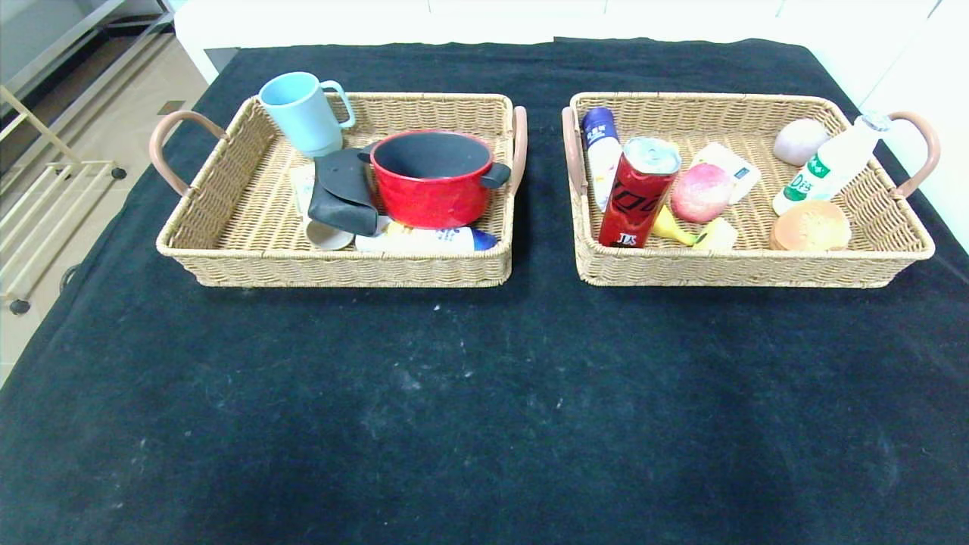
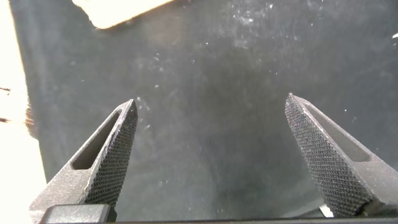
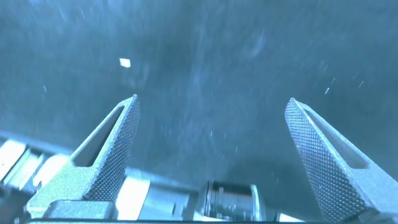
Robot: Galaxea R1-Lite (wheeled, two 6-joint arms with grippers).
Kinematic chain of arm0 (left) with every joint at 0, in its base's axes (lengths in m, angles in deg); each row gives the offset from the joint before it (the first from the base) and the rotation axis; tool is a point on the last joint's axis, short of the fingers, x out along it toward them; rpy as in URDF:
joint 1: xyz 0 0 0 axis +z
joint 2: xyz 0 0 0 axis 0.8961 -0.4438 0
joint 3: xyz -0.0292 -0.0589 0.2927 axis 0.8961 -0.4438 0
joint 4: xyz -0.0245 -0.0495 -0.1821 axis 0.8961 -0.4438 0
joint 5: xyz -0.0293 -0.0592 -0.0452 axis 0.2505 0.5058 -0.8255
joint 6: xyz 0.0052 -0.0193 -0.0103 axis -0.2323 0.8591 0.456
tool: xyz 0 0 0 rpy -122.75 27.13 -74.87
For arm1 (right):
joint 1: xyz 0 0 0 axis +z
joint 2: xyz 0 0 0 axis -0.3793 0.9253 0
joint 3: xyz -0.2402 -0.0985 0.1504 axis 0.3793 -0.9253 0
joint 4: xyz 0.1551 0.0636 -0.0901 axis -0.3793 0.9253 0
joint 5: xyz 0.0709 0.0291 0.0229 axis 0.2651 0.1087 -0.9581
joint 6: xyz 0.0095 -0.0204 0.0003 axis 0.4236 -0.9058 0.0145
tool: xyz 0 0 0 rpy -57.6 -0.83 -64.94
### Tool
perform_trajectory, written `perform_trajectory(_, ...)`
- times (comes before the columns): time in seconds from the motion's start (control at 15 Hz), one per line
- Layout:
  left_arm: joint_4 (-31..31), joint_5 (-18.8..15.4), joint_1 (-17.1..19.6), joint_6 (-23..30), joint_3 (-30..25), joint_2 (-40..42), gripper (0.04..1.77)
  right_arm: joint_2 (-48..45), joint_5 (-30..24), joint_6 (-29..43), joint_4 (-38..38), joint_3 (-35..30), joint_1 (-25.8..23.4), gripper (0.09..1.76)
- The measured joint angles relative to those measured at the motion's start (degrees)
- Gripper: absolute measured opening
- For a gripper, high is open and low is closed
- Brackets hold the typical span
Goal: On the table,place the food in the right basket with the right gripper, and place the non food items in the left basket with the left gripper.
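The left basket (image 1: 227, 261) holds a light blue mug (image 1: 303, 112), a red pot (image 1: 431, 178), a black pouch (image 1: 342, 191) and a white-and-blue tube (image 1: 428, 240). The right basket (image 1: 757, 269) holds a red can (image 1: 637, 193), a blue-capped bottle (image 1: 602, 147), a peach (image 1: 701, 192), a white drink bottle (image 1: 829, 165), a round bun (image 1: 811, 225), a yellow piece (image 1: 672, 225) and other food. Neither arm shows in the head view. My left gripper (image 2: 211, 106) is open and empty over the black cloth. My right gripper (image 3: 211, 106) is open and empty over the cloth.
The black tablecloth (image 1: 484, 393) covers the table in front of the baskets. The table's left edge and a metal rack (image 1: 45, 189) stand on the floor at the left. A corner of the left basket (image 2: 118, 9) shows in the left wrist view.
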Motion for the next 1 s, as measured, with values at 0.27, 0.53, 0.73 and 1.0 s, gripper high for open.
perform_trajectory(0.27,-0.23,-0.8,1.83,0.22,3.45,1.11,1.72,-0.78,-2.57,-3.3,-0.63,1.1,-5.71,1.7)
perform_trajectory(0.53,-0.61,-9.24,5.68,1.4,1.84,3.44,1.72,-5.01,-3.23,-3.61,-0.62,-5.02,-6.33,1.7)
perform_trajectory(0.73,-0.41,-10.03,6.79,1.27,-2.65,7.0,1.72,-9.24,-3.47,-3.71,-0.96,-8.66,-5.92,1.7)
perform_trajectory(1.0,0.22,-11.67,7.08,1.93,-10.58,14.23,1.72,-14.4,-2.73,-3.68,-10.14,-17.44,-5.67,1.7)
